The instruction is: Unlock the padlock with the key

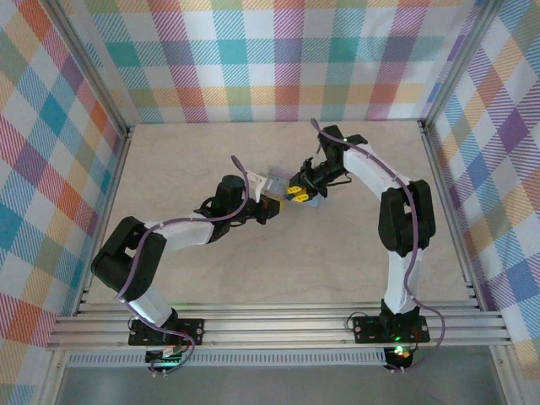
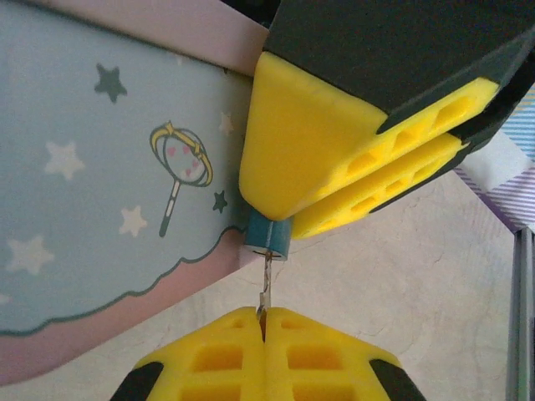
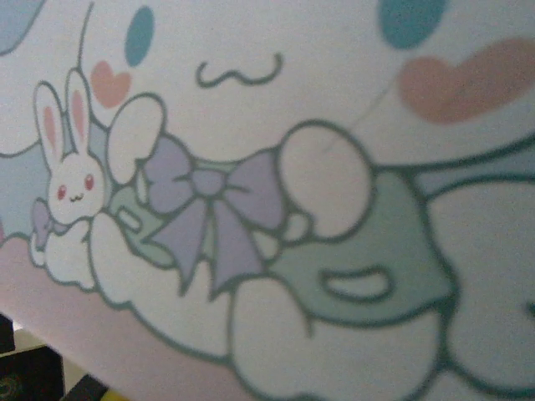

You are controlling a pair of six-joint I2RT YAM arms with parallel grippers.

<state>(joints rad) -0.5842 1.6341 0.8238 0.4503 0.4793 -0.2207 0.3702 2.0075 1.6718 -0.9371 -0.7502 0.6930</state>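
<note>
In the left wrist view my left gripper (image 2: 266, 316) is shut on the key (image 2: 267, 280), a thin metal blade that sticks up from between the yellow fingertips. The blade's tip meets the slot in the underside of the padlock (image 2: 268, 235), a tiny teal-blue cylinder. My right gripper (image 2: 280, 219) comes in from the upper right, its yellow fingers closed on the padlock's upper part. From above, the left gripper (image 1: 272, 207) and right gripper (image 1: 297, 192) meet nose to nose at mid-table.
A pastel tin box (image 2: 100, 209) with stars and a wand on it stands right beside the padlock. Its cartoon lid (image 3: 334, 167) lies close under the right wrist camera. From above the tin box (image 1: 277, 179) sits between the grippers. Plaid walls (image 1: 278, 59) surround the table.
</note>
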